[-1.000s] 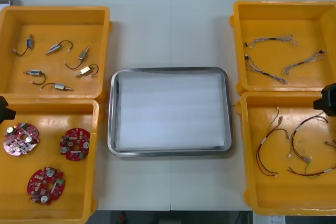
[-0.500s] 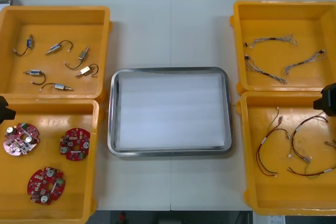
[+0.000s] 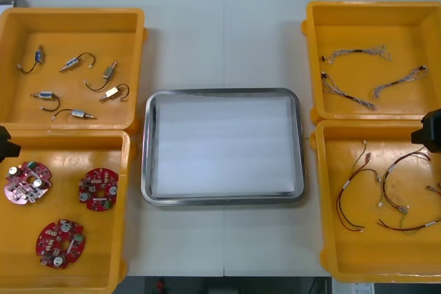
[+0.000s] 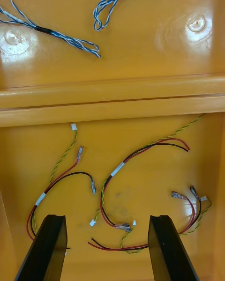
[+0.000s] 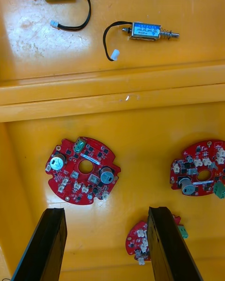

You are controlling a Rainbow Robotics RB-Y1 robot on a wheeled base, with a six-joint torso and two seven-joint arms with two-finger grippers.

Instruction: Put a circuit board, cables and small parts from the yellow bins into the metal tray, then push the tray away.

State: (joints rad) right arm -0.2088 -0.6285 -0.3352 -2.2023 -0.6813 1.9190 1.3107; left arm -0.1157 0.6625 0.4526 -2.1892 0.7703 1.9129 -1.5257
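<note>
At the middle of the tabletop [image 3: 186,32] lies the metal tray [image 3: 222,91], white inside. Its long axis runs from the robot's left to its right, between the yellow bins [image 3: 310,32] that stand two at each side.

Three round red circuit boards [image 3: 98,189] lie flat in the near left bin [image 3: 125,204], just beside the tray's left rim. Six small metal parts [image 3: 114,92] with short black leads lie scattered in the far left bin [image 3: 141,67]. Twisted blue and white cables [image 3: 350,96] lie in the far right bin [image 3: 308,80]. Red, black and yellow cables [image 3: 358,197] curl in the near right bin [image 3: 321,204].

The left tool [image 5: 104,210] hangs over the near left bin at the tabletop's left edge, pointing down, its fingers spread wide and grasping nothing. One board lies just beyond its fingertips, a second lies partly behind one finger, and the third lies farther out past that finger.

The right tool [image 4: 105,218] hangs over the near right bin at the right edge, also released. Loops of red and black cable lie on the bin floor between and beyond its fingers.
</note>
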